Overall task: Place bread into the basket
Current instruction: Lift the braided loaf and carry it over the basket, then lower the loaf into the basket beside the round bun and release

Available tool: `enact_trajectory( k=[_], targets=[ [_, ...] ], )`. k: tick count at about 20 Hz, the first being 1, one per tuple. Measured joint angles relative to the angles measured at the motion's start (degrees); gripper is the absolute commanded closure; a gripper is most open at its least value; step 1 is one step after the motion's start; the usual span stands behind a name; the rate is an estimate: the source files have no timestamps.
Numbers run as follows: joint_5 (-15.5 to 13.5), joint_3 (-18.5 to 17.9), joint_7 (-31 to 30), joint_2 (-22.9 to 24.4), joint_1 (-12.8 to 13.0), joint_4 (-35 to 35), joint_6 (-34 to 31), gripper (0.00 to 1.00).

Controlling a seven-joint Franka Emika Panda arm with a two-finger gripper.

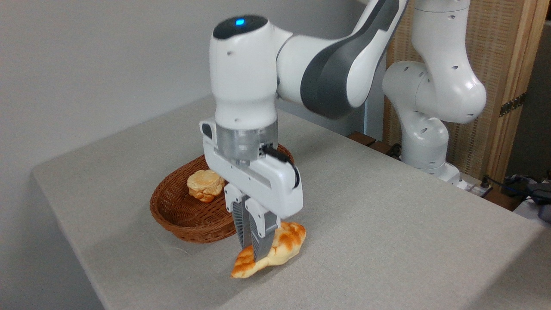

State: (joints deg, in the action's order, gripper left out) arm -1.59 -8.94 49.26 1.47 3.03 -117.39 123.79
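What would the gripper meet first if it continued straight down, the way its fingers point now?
The gripper is already closed on the bread, so the loaf would press into the table first. The bread seems slightly lifted, but depth is unclear.

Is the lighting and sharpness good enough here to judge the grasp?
Fixed camera: soft, even light, no glare; a faint shadow falls on the table beneath the bread; basket and gripper are in focus, jaws closed on the loaf; the far-right background is dimmer.
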Motion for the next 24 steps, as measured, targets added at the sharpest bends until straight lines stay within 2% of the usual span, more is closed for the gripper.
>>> enact_trajectory(
  k=[5,7,9,11,14,15,17,18,19,22,24],
  targets=[
    [-0.11,0.18,0.00,2.43,0.08,1.07,-0.28,0.82],
    [-1.07,0.48,0.00,3.02,0.20,1.90,-1.00,0.79],
    [-3.34,1.01,0.00,3.35,0.40,3.23,-2.13,0.78],
    [-5.96,2.85,0.00,3.48,0.53,4.88,-3.66,0.78],
    [-6.80,5.08,-0.34,3.48,0.67,5.59,-4.56,0.77],
    [-6.97,6.21,-0.73,3.48,0.73,5.65,-4.82,0.71],
    [-7.06,8.14,-1.58,3.47,0.83,5.65,-5.64,0.68],
    [-7.06,9.45,-2.27,3.45,0.87,5.64,-6.64,0.55],
    [-7.06,10.61,-2.76,3.40,0.93,5.64,-7.57,0.24],
    [-7.06,12.67,-4.23,3.18,1.00,5.63,-8.73,0.01],
    [-7.06,13.75,-6.35,2.94,1.00,5.59,-8.89,0.00]
  ],
)
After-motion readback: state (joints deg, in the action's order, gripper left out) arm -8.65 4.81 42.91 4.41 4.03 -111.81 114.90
